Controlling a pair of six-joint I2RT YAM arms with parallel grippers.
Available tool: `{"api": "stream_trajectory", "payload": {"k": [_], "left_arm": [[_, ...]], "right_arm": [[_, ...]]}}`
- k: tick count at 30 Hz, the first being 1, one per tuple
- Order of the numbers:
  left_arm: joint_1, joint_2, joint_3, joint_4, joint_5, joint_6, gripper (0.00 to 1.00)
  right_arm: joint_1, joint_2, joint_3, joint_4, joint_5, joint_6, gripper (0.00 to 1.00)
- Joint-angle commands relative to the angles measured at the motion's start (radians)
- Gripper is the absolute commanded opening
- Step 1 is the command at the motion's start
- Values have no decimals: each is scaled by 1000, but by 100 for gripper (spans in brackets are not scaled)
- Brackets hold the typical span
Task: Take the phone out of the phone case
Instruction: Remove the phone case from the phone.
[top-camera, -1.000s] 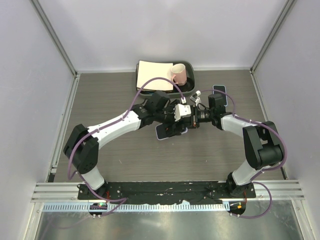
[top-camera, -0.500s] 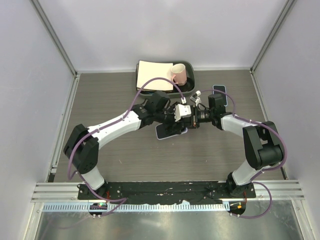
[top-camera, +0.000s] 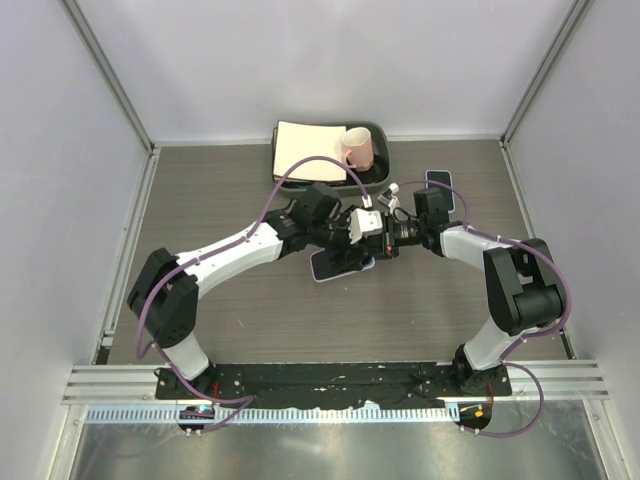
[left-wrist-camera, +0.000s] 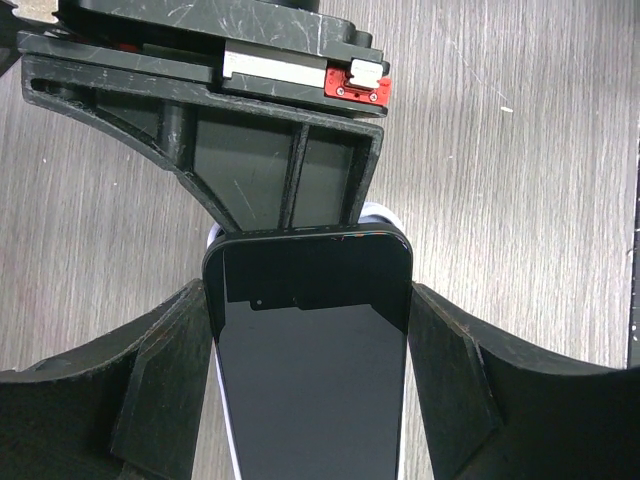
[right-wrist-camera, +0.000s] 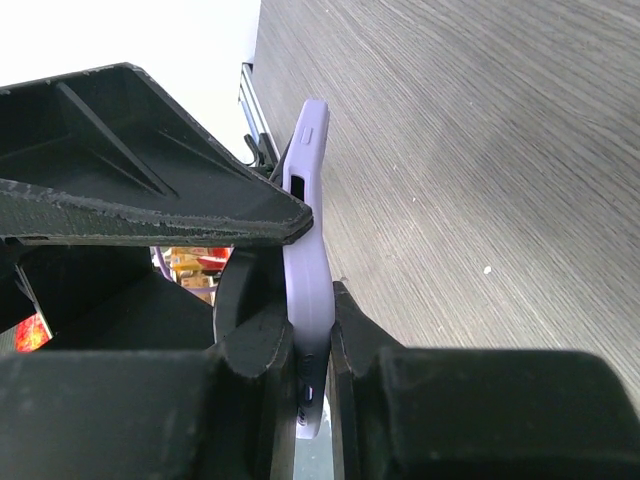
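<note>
The left gripper (left-wrist-camera: 308, 325), jaws newly narrowed onto the sides of the phone (left-wrist-camera: 310, 400), opposes the right gripper (right-wrist-camera: 310, 335) pinching the phone case (right-wrist-camera: 308, 190), so separation can begin.

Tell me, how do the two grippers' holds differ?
The left gripper spans the phone across its width, jaws wide; the right gripper pinches the lavender case edge, jaws nearly shut. The left grips the sides, the right one end. Both hold the same cased phone.

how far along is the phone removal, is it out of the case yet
Done: both grips set. In hand: right end effector pinches the lavender phone case; left end effector clamps the phone by its sides. Remaining: separation; case rim shows past the phone's top edge.
</note>
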Motion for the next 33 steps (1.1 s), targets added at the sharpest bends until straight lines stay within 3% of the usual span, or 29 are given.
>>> {"api": "stream_trajectory", "payload": {"k": [1,19,33], "left_arm": [[12,-86,14,37,89,-37,0],[84,-156,-37,94,198,-122,0],[61,-78,-85,189,206,-198,0]], "right_arm": [[-21,-8,30,-9,45,-43,1],[-67,-5,7,28,85,-15,1],[-42,10,28,-27,140,-66,1]]}}
